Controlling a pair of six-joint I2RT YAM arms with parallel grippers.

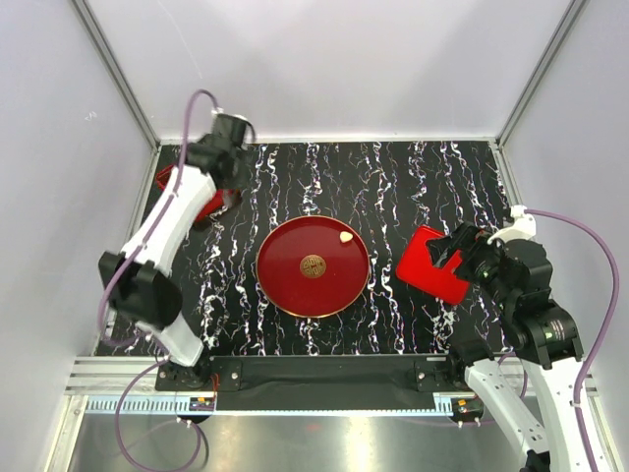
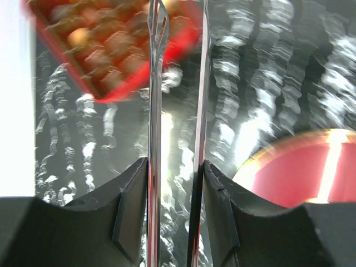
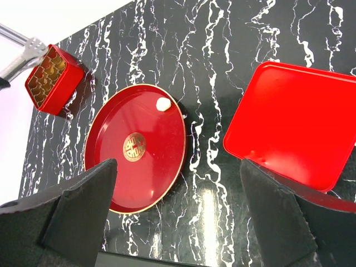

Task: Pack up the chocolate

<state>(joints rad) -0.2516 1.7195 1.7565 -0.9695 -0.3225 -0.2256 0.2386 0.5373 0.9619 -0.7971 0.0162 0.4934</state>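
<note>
One cream-white chocolate (image 1: 346, 237) (image 3: 163, 103) lies near the far right rim of the round red plate (image 1: 295, 285) (image 3: 150, 178). More chocolate (image 2: 80, 38), brown and tan pieces, fills the small red box (image 1: 167, 182) (image 2: 111, 89) (image 3: 61, 89) at the far left. My left gripper (image 1: 228, 192) (image 2: 175, 167) is shut on metal tongs (image 2: 154, 111) (image 3: 22, 58). The tong arms stand slightly apart with nothing between them, and their ends reach over the box's right side. My right gripper (image 1: 457, 258) (image 3: 178, 211) hangs open and empty above the lid.
A flat red lid (image 1: 432, 264) (image 3: 295, 128) lies on the black marbled table to the right of the plate, partly under my right gripper. A gold emblem (image 3: 134, 148) is printed at the plate's centre. White walls enclose the table on three sides.
</note>
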